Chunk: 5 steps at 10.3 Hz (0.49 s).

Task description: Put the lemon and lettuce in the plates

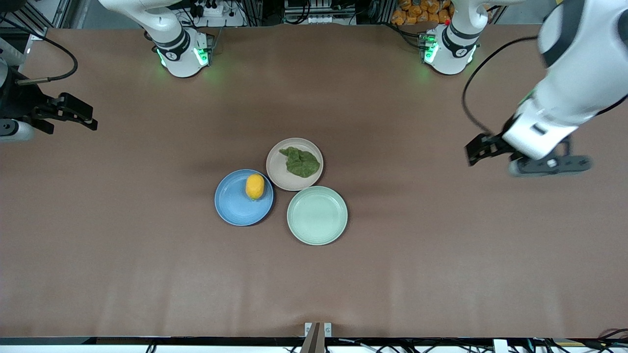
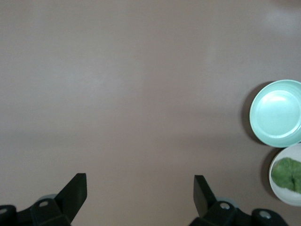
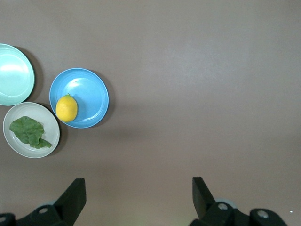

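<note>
Starting from the lowest of the three dishes in the front view, the mint-green plate [image 1: 317, 215] sits bare just below centre of the frame. Just above and beside it lies the blue plate [image 1: 235, 203], and the lemon [image 1: 255, 186] rests inside it near the rim closest to the beige plate. The lemon's long axis runs roughly up and down the frame, its pointed ends toward the arm bases and toward the camera. It looks firm, smooth-skinned and light, liable to roll on its rounded belly; I would judge a grip across its short middle safest. Highest of the three, at frame centre, the beige plate [image 1: 280, 169] holds the lettuce [image 1: 300, 162], a limp, wrinkly leaf stretched diagonally, its narrower tip toward the upper left. It seems soft and nearly weightless, best pinched at a thick fold. All three plates touch or nearly touch.

Both items appear already placed. The left gripper [image 1: 477, 150] hangs over bare table at the frame's right edge, fingers spread wide and holding nothing. The right gripper [image 1: 84, 116] waits at the left edge over bare table, likewise parted and empty.
</note>
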Available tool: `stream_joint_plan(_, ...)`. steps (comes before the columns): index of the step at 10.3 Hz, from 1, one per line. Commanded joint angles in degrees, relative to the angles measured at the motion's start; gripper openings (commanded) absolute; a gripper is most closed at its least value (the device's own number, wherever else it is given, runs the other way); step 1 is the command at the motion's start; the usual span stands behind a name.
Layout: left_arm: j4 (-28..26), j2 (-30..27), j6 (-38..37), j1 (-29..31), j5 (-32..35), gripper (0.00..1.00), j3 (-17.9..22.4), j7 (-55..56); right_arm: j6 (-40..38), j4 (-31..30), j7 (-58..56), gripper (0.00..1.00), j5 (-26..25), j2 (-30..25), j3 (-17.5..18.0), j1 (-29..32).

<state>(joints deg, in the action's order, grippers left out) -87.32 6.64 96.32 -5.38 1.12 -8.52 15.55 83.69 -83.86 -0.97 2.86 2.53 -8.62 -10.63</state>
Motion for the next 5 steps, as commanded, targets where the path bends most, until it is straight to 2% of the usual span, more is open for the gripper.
stream_joint_plan(1,1.98,-1.17,-4.55,0.46,-0.33,1.00,0.25,-1.40,-0.28,-0.86,0.00,1.00,-1.37,-0.86,0.89,0.70)
stream_joint_plan(5,2.33,-1.89,-7.99,1.24,-0.24,1.00,2.80,-4.92,0.42,-0.43,1.75,1.00,-1.37,-0.34,0.71,1.31)
